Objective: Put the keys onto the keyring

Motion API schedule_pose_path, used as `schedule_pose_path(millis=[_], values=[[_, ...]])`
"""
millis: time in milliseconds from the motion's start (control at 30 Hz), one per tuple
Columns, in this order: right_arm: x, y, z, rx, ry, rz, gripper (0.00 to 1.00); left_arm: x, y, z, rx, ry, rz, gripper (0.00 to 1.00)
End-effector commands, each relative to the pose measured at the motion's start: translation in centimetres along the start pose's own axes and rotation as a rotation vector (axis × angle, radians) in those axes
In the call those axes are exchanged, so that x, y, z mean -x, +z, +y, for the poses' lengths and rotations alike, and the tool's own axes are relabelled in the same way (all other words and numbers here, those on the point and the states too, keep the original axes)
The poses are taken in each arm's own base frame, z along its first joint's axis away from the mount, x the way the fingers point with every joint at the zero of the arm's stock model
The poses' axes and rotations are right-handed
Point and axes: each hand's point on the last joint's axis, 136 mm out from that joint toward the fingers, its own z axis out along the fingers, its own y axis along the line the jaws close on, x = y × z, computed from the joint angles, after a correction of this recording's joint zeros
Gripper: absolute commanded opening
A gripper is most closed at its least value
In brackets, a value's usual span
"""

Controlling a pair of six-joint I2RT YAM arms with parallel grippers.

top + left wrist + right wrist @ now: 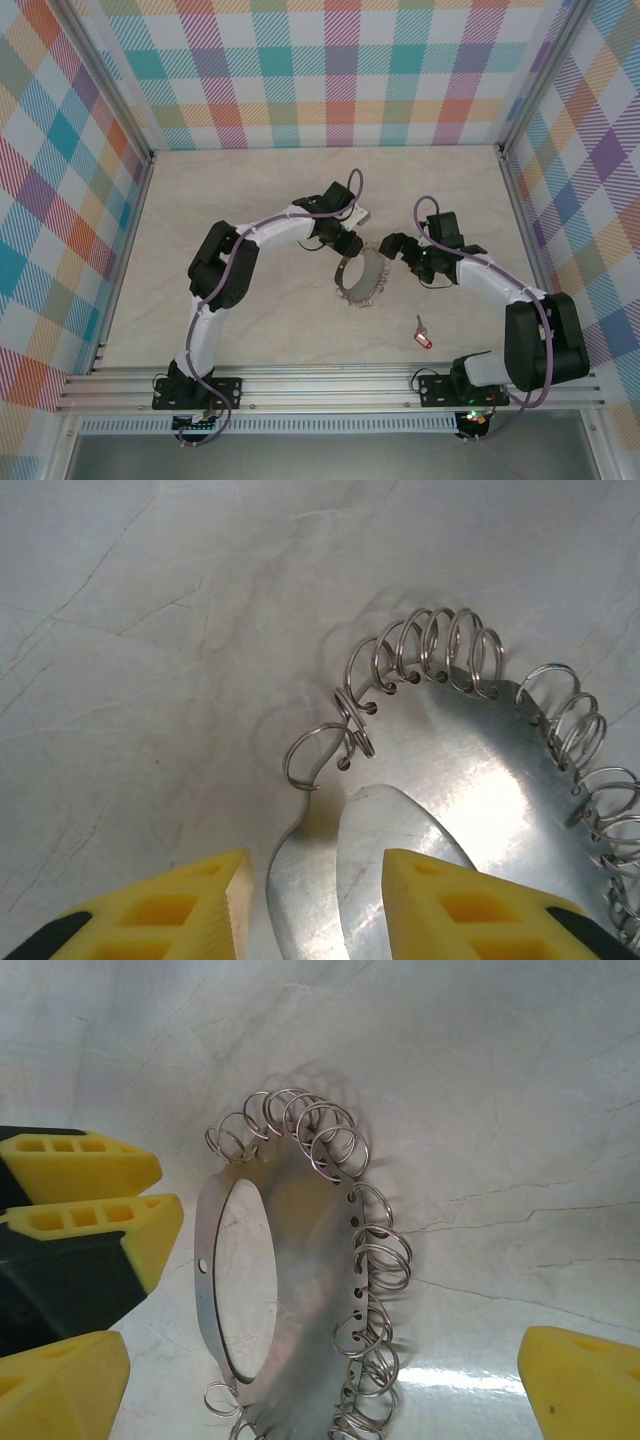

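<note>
The job is at its first step: getting hold of the ring [362, 278]. The key [423, 338] has not been picked up. It lies flat on the table [250, 200], red head and all, well apart from the ring, at about 4 o'clock from it in the top view. The ring sits in the middle of the table. The left gripper [345, 245] is at its 11 o'clock and the right gripper [395, 248] is at its 1 o'clock, both close to it. In the left wrist view the yellow fingers [470, 905] stand partly apart, one on each side of the ring's flat band. They do not squeeze it yet, because a gap shows by each finger. The right gripper's fingers are spread wide with nothing in them, and the ring sits between them. Small wire loops [430, 645] run along the rim of the ring's wide part. I think the left gripper should next pinch the band tight and hold the ring up steady. Then the right gripper has to go down toward 4 o'clock and pick up the key. That will be hard, since the key is tiny and lies flat. After that its hole must go onto one small loop.
</note>
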Motion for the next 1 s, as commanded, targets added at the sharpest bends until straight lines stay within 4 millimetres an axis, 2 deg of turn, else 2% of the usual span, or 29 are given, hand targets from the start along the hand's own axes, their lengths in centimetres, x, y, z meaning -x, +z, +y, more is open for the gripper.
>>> schedule_pose_path(millis=[0, 967], values=[[0.0, -0.3, 0.3, 0.026, 0.008, -0.008, 1.0, 1.0, 0.2, 0.2, 0.001, 0.032, -0.016, 0.39], [0.0, -0.1, -0.5, 0.018, 0.026, -0.008, 1.0, 1.6, 3.0, 1.0, -0.078, 0.004, -0.005, 0.35]])
